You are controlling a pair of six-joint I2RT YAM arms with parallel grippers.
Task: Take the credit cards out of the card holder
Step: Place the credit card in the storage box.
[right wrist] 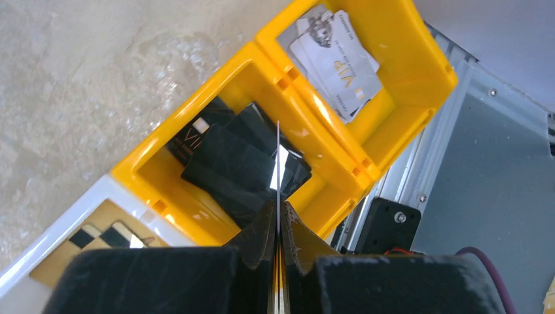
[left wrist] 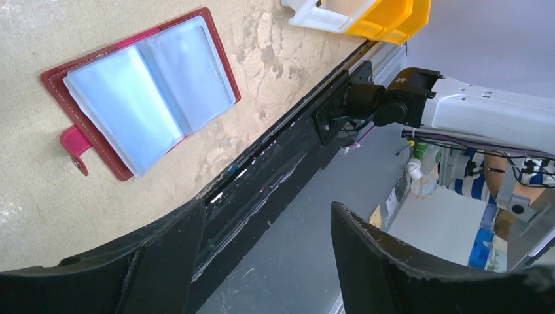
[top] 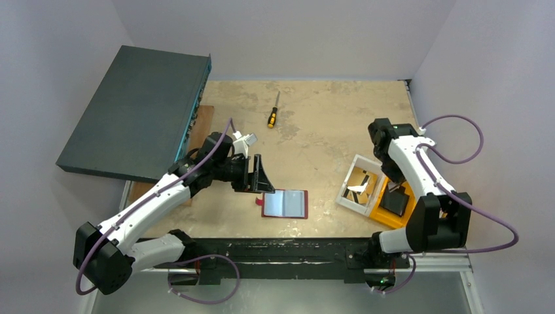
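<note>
The card holder [top: 285,203] looks emptied beside the partly open left end effector [left wrist: 267,212], while the right end effector [right wrist: 278,216] pinches a card [right wrist: 278,163], probably the last, above the bin [right wrist: 141,167].

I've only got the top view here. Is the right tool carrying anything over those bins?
Observer: Yes, the right tool is shut on a thin card, seen edge-on.
Operator: What's below it?
Observer: A pile of dark cards in one compartment of the orange bin.
Operator: Anything left in the holder?
Observer: In the card holder, the clear sleeves look empty.
</note>
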